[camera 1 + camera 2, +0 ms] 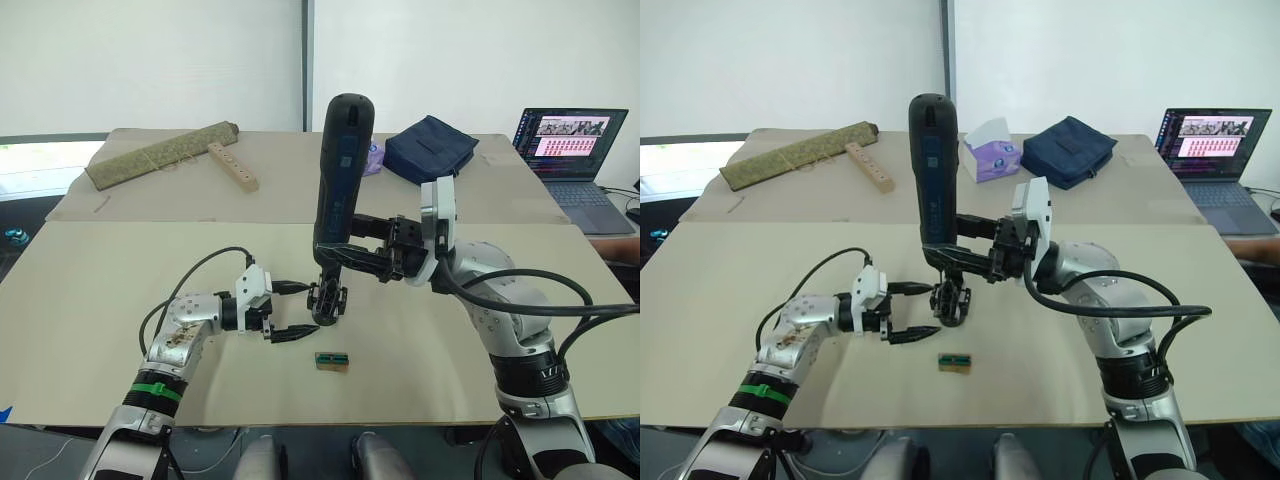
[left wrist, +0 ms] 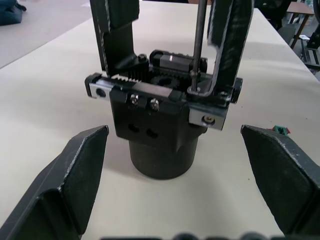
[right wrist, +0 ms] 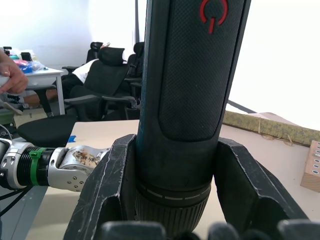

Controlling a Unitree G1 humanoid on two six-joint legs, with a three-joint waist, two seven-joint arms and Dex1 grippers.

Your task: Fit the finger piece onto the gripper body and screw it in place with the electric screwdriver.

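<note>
The electric screwdriver [image 1: 340, 170] stands upright, and my right gripper [image 1: 336, 262] is shut on its lower barrel [image 3: 185, 100]. Its thin bit [image 2: 198, 45] comes down onto a screw at the foot of the finger piece [image 2: 231, 45], which stands upright on the gripper body [image 2: 155, 125]. A second upright finger [image 2: 117, 35] rises on the body's other side. The gripper body [image 1: 328, 300] hangs above the table mid-front. My left gripper [image 1: 308, 307] is open, one finger [image 2: 65, 185] on each side of the body's round base, touching nothing.
A small green-and-tan block [image 1: 332, 361] lies just in front of the body. At the back are a rolled mat [image 1: 160, 155], a drilled wooden block [image 1: 232, 165], a tissue box [image 1: 990, 158], a navy pouch [image 1: 430, 148] and a laptop [image 1: 565, 150]. A person's hand [image 1: 615, 245] is at the right edge.
</note>
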